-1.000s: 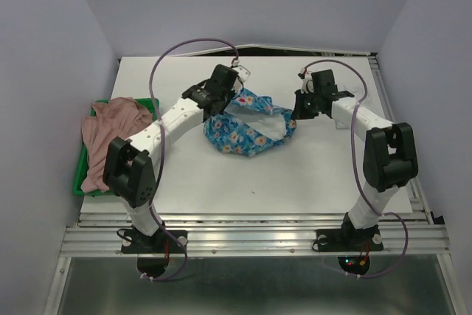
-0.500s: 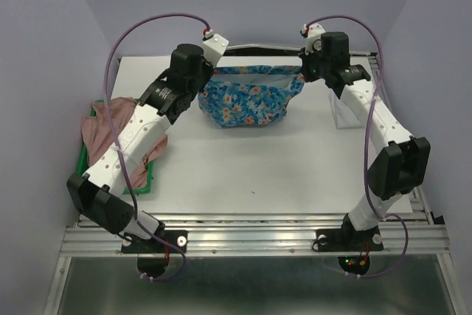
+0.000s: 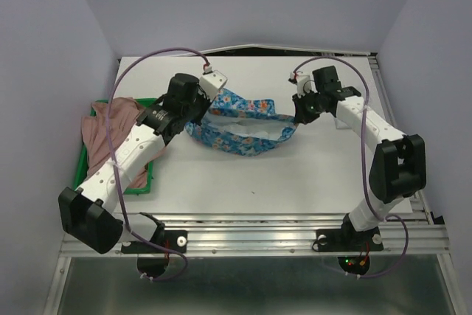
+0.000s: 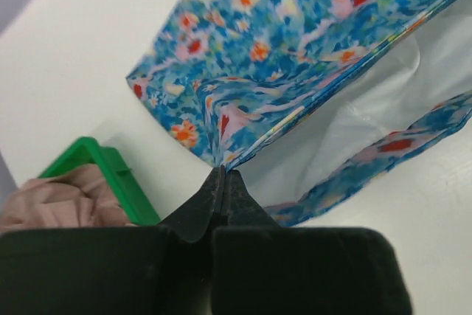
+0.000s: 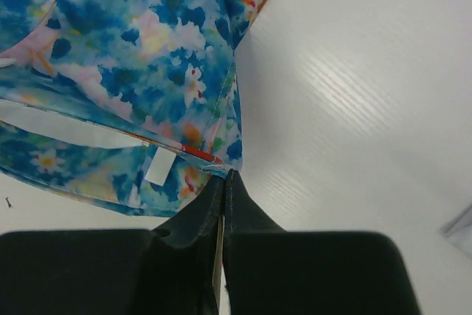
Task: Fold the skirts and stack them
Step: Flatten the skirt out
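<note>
The blue flowered skirt (image 3: 240, 129) is stretched between both grippers over the middle of the table, its waist opening showing the white lining, its lower part sagging onto the table. My left gripper (image 3: 198, 117) is shut on the skirt's left corner (image 4: 243, 79), with the fingertips (image 4: 221, 172) pinching the cloth edge. My right gripper (image 3: 300, 113) is shut on the right corner, pinching the hem (image 5: 228, 173) beside a white label; the skirt (image 5: 133, 57) hangs to its left. A dusty-pink skirt (image 3: 110, 127) lies crumpled in the tray at the left.
The green tray (image 3: 150, 181) sits at the table's left edge, its corner (image 4: 110, 171) close to my left gripper. A pale flat item (image 3: 344, 120) lies on the table at the right, partly under the right arm. The white table (image 3: 251, 175) ends at a metal rail in front.
Both grippers have come down and forward from the raised, far position. The blue skirt, held taut and high half a second ago, now sags with its lower part on the table.
</note>
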You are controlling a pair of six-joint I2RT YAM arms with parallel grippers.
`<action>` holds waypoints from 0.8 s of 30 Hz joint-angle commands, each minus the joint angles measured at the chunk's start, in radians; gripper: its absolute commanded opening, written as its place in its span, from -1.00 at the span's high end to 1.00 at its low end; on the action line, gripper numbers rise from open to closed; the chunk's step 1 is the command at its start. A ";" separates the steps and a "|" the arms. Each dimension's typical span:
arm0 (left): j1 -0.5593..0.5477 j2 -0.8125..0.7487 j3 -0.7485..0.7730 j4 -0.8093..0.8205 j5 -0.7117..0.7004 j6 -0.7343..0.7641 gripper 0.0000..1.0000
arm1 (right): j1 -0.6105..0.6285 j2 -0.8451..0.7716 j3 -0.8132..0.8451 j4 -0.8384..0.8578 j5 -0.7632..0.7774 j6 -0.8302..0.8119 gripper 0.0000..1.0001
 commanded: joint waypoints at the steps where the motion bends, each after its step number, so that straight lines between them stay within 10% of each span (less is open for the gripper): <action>1: 0.019 0.036 -0.089 -0.016 0.090 -0.052 1.00 | -0.030 0.067 0.004 -0.008 -0.011 -0.020 0.97; 14: 0.021 0.254 -0.025 0.029 0.213 -0.181 1.00 | -0.030 0.040 -0.055 -0.063 -0.111 0.367 -0.38; 24: 0.029 0.270 0.002 0.020 0.210 -0.198 1.00 | -0.030 0.008 -0.238 0.035 -0.194 0.548 -0.13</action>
